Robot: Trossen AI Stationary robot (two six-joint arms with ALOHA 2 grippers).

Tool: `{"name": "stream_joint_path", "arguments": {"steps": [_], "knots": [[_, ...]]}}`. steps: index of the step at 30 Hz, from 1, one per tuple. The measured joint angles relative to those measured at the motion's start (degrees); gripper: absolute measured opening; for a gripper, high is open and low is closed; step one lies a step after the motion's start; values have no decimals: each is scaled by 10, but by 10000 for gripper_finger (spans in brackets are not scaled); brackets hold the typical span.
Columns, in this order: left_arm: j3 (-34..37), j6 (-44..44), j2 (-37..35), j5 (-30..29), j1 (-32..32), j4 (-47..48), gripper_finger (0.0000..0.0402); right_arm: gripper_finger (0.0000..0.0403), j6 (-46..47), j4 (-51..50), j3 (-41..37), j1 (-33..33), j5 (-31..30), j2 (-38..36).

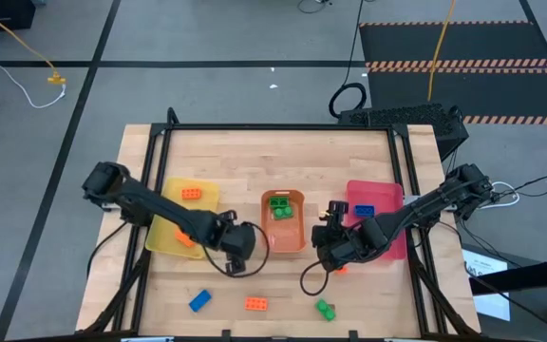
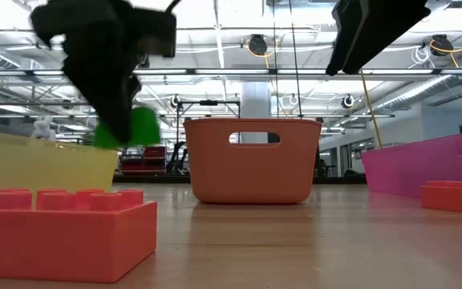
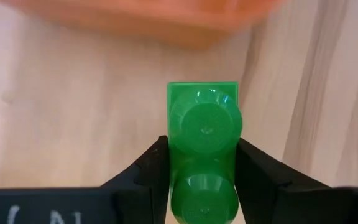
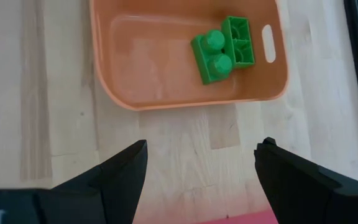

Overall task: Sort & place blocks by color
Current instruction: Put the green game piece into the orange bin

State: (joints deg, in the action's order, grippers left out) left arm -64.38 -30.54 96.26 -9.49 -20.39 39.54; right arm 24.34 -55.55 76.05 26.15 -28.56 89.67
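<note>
The left tool (image 3: 201, 180) holds a green block (image 3: 204, 134) between its two fingers, which press on the block's two sides; the block's studs face the wrist camera. In the high view this tool (image 1: 238, 245) sits over bare wood between the yellow tray (image 1: 172, 233) and the orange tray (image 1: 296, 236), near the orange tray's side. In the low view the block is off the bench (image 1: 245, 161).

The right tool (image 4: 201, 165) has its fingers wide apart with nothing between them. It hangs over bare wood between the orange tray and the pink tray (image 1: 395, 249).

Counted from above: two green blocks (image 1: 279, 203) lie touching inside the orange tray, two orange blocks (image 1: 192, 194) show in the yellow tray, and one blue block (image 1: 363, 210) lies in the pink tray. Loose on the front strip of the bench are one blue block (image 1: 199, 301), one orange block (image 1: 256, 304) and one green block (image 1: 326, 309), well apart from each other. A small patch of orange shows under the right arm; I cannot tell what it is.

Three trays stand in a row across the middle. The back strip of the bench is open wood.
</note>
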Motion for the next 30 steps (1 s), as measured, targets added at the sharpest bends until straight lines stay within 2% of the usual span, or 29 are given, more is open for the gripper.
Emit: {"name": "stream_joint_path", "arguments": {"steps": [5,10,15,23,30], "knots": [[-28,60,-36,-41,15,-9,137,279,-6,0,0,-4,0,0],[-61,100,-42,-62,33,-7,148,279,-8,1,0,-7,0,0],[-67,152,-40,-71,58,-79,143,279,-11,6,0,-10,0,0],[-67,184,-33,-72,83,-118,201,279,-9,6,0,-10,0,0],[-67,198,6,-71,107,-129,210,279,-10,10,0,-10,1,0]]}}
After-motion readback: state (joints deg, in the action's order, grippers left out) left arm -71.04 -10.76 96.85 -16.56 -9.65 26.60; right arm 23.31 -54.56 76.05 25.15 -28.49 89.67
